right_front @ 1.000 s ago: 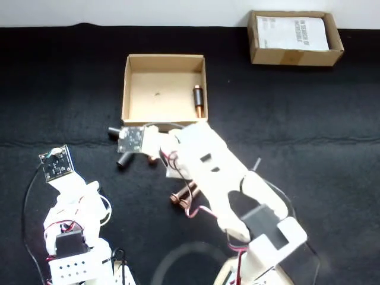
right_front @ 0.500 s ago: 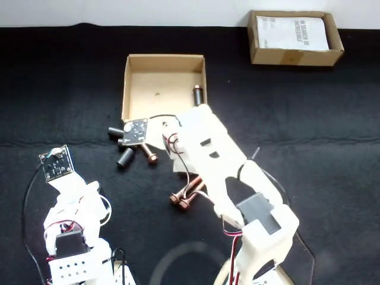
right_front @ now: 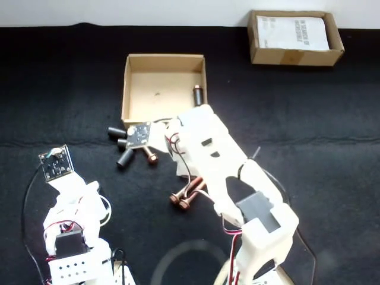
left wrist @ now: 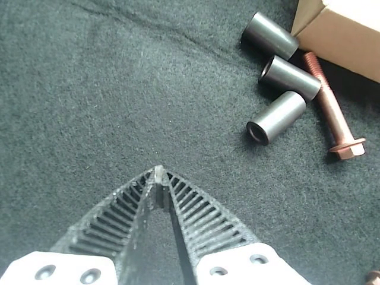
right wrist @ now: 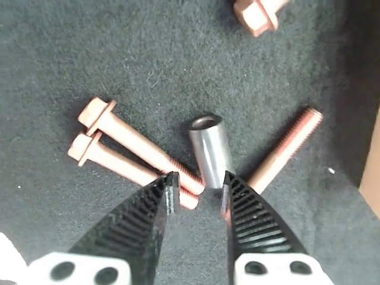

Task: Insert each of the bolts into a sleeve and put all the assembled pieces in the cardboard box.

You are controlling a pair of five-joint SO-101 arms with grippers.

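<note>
— Cardboard box (right_front: 155, 89) at eleven o'clock on the black table (right_front: 332, 178), and one assembled piece (right_front: 198, 95) lies inside along its three o'clock wall.
— At the box's seven o'clock, three dark sleeves (left wrist: 276, 117) and a bolt (left wrist: 329, 113) lie close together. Left gripper (left wrist: 158, 173) is pinched together, empty, apart from them.
— Right gripper (right wrist: 199, 193) is spread, nothing held. A silver sleeve (right wrist: 212, 151) lies just ahead of its tips, with two bolts (right wrist: 136, 143) side by side next to it.

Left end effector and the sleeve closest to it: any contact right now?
Apart. The left wrist view shows the left end effector shut, with a stretch of bare black cloth between its tip and the nearest sleeve.
</note>
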